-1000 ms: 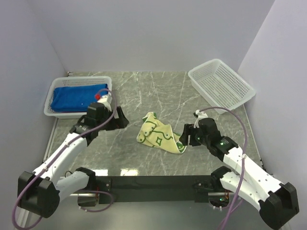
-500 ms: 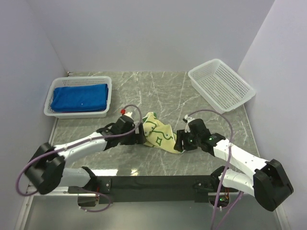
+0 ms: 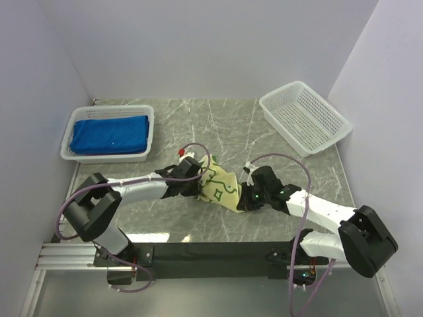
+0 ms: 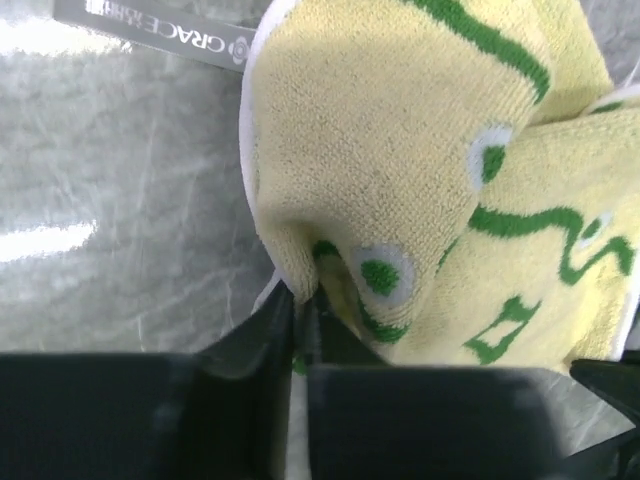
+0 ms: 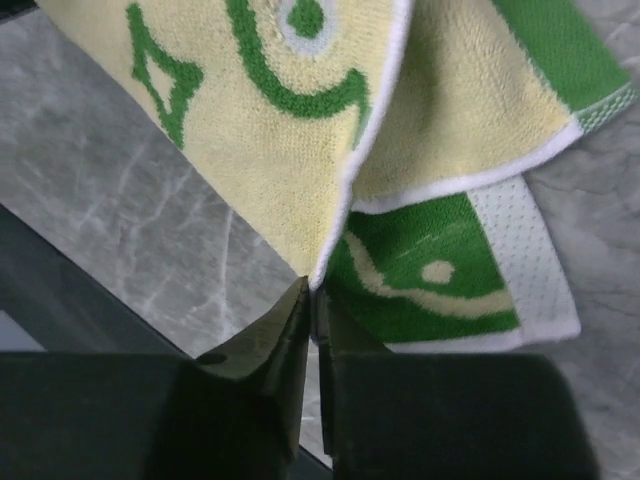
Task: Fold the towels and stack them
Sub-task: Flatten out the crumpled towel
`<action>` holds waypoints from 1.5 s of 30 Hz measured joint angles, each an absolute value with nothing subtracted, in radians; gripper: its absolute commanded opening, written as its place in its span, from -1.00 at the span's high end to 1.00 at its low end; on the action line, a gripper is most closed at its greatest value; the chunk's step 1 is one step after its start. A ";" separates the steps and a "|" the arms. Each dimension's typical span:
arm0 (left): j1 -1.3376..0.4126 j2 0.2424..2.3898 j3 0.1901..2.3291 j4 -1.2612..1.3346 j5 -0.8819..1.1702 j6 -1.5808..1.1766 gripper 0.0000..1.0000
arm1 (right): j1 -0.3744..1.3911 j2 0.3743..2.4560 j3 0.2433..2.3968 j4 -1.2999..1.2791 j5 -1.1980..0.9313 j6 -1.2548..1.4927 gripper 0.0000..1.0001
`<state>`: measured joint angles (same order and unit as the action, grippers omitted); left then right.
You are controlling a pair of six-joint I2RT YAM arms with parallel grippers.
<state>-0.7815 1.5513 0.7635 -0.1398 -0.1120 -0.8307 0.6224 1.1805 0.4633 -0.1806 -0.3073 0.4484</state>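
A pale yellow towel (image 3: 221, 185) with green motifs lies crumpled at the table's middle. My left gripper (image 3: 196, 185) is shut on its left edge; the left wrist view shows a fold of that towel (image 4: 400, 150) pinched between the jaws of the left gripper (image 4: 300, 305). My right gripper (image 3: 243, 201) is shut on the towel's right corner; the right wrist view has the white hem of the towel (image 5: 300, 130) caught in the right gripper (image 5: 313, 295), with the green reverse (image 5: 430, 270) beside it. Folded blue towels (image 3: 110, 135) fill the left basket (image 3: 73, 154).
A white lattice basket (image 3: 304, 117) with nothing in it stands at the back right, tilted. A grey label (image 4: 160, 30) lies on the marble table (image 3: 198, 122) by the yellow towel. A black rail (image 3: 211, 251) runs along the near edge.
Both arms reached in from either side to the yellow towel, and both grippers went from open to shut on its edges.
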 measured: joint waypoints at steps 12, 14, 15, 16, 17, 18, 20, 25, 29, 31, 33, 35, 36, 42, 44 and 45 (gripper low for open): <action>-0.757 1.498 1.278 -0.641 -0.367 -0.720 0.47 | 0.478 1.015 0.736 -0.335 -0.347 0.490 0.90; -0.716 1.527 1.333 -0.662 -0.373 -0.683 0.10 | 0.402 1.039 0.741 -0.316 -0.349 0.508 0.56; -0.696 1.559 1.361 -0.669 -0.373 -0.662 -0.39 | 0.374 1.066 0.741 -0.316 -0.343 0.510 0.41; -0.681 1.592 1.381 -0.670 -0.374 -0.644 -0.61 | 0.358 1.100 0.741 -0.316 -0.334 0.510 0.10; -0.667 1.636 1.404 -0.669 -0.376 -0.632 -0.88 | 0.350 1.139 0.740 -0.316 -0.326 0.513 -0.02; -0.657 1.678 1.425 -0.668 -0.377 -0.620 -0.94 | 0.349 1.165 0.739 -0.316 -0.319 0.514 -0.10; -0.651 1.740 1.443 -0.654 -0.371 -0.612 -0.99 | 0.349 1.200 0.729 -0.316 -0.306 0.509 -0.21; -0.657 1.682 1.375 -0.591 -0.345 -0.619 -0.89 | 0.349 1.161 0.713 -0.318 -0.258 0.469 -0.22; -0.658 1.504 1.177 -0.494 -0.286 -0.661 -0.82 | 0.350 1.134 0.678 -0.303 -0.235 0.437 -0.17; -0.658 1.428 1.061 -0.447 -0.251 -0.694 -0.74 | 0.355 1.125 0.635 -0.299 -0.220 0.434 -0.11; -0.658 1.380 0.945 -0.389 -0.218 -0.731 -0.65 | 0.369 1.125 0.593 -0.303 -0.197 0.433 -0.08; -0.658 1.363 0.841 -0.348 -0.184 -0.774 -0.58 | 0.395 1.132 0.570 -0.310 -0.175 0.437 -0.08; -0.658 1.363 0.803 -0.331 -0.170 -0.790 -0.52 | 0.412 1.139 0.565 -0.313 -0.162 0.438 -0.07; -0.660 1.364 0.706 -0.242 -0.123 -0.870 -0.28 | 0.497 1.181 0.564 -0.303 -0.088 0.464 -0.05; -0.661 1.367 0.694 -0.205 -0.116 -0.891 -0.24 | 0.514 1.190 0.564 -0.299 -0.065 0.474 -0.05; -0.661 1.372 0.690 -0.186 -0.112 -0.901 -0.19 | 0.523 1.197 0.564 -0.299 -0.049 0.477 -0.04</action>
